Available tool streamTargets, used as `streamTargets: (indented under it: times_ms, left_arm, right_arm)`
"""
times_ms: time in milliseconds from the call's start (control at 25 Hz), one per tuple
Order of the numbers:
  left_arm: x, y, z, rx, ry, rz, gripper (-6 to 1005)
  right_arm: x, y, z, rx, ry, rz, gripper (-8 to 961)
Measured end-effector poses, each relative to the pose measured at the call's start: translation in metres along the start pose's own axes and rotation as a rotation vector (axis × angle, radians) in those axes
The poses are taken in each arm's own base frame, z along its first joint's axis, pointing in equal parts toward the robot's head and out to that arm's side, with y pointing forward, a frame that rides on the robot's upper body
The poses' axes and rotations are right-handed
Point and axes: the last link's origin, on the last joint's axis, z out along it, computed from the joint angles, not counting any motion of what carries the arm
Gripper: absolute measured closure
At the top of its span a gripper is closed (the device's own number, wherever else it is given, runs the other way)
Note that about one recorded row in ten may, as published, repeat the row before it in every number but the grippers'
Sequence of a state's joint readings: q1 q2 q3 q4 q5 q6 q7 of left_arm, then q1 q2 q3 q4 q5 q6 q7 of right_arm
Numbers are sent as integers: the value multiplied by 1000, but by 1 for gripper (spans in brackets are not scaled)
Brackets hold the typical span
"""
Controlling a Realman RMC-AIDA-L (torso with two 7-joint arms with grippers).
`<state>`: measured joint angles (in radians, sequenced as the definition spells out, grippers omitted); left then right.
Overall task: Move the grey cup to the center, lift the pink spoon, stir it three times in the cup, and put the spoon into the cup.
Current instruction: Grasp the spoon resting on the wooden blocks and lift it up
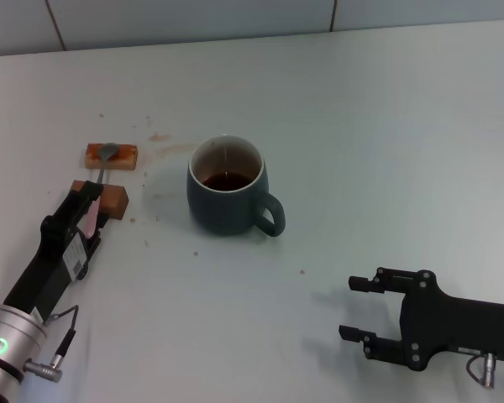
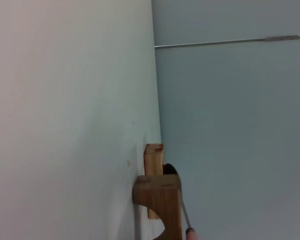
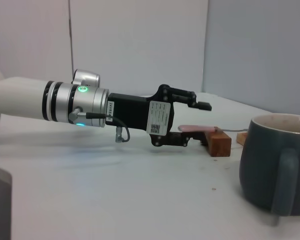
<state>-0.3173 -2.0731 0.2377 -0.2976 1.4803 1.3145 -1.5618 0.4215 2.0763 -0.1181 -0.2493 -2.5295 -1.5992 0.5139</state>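
Over on the left, the left gripper (image 1: 91, 204) is stretched low along the white table (image 1: 386, 126), its fingers spread on either side of the pink spoon (image 1: 102, 172) but not closed on it; from the right wrist view one finger sits above the pale pink handle and the other below. The spoon lies bridged across two brown blocks: its metal bowl rests on the far block (image 1: 112, 156), its handle runs back over the near block (image 1: 111, 201) towards the arm. Just right of these, around the middle of the table, the grey cup (image 1: 228, 186) stands upright with dark liquid inside, handle pointing to the near right. Near right, well apart from the cup, the right gripper (image 1: 367, 311) hangs idle with its jaws partly open, empty.

The cup looks already centred, so I'd judge the spoon pick-up is the step in hand. The next move calls for closing on the slim handle squarely, then lifting straight up so neither block is dragged along.
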Motion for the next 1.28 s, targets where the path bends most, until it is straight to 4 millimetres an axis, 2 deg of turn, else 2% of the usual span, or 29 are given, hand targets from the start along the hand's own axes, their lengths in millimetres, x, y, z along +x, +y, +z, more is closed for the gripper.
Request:
streamTargets:
  times_ms: [200, 840, 1280]
  left_arm:
    - [1, 1, 1, -1, -2, -3, 417]
    - [2, -2, 2, 20, -7, -8, 725]
    - [7, -3, 2, 22, -3, 24, 812]
  right_arm:
    - [-1, -1, 1, 1, -2, -2, 322]
    - [-3, -2, 3, -4, -8, -7, 323]
    - [-2, -4, 4, 1, 3, -8, 323]
